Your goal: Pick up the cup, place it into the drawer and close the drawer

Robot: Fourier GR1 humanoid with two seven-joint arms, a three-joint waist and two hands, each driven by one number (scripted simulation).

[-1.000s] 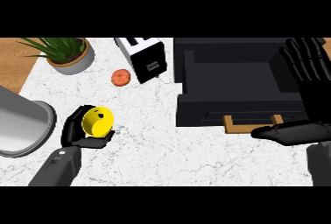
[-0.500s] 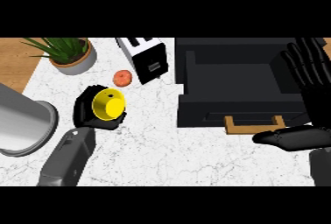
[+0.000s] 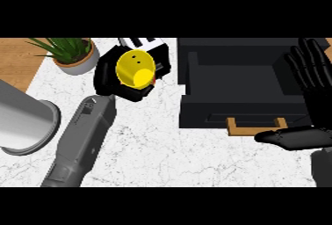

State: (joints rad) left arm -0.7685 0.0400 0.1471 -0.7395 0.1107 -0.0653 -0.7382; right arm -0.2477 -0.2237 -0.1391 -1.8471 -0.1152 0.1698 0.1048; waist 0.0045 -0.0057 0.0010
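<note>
A yellow cup (image 3: 135,68) is held above the counter at the upper middle-left, its mouth turned toward me. My left hand (image 3: 117,85) is curled round it from below and behind. To the right stands the open black drawer (image 3: 243,81), its dark inside showing and its wooden handle (image 3: 256,127) at the front edge. The cup is left of the drawer, not over it. My right hand (image 3: 311,88) rests open at the right edge, fingers up, thumb pointing left near the handle.
A potted plant (image 3: 71,55) stands at the upper left. A large grey metal pot (image 3: 23,118) sits at the left edge. A black and white box (image 3: 146,44) lies partly hidden behind the cup. Wooden floor (image 3: 16,57) shows at far left.
My left hand has carried the yellow cup up and to the right, toward the drawer, now covering the small orange fruit. The right hand has stayed in place.
</note>
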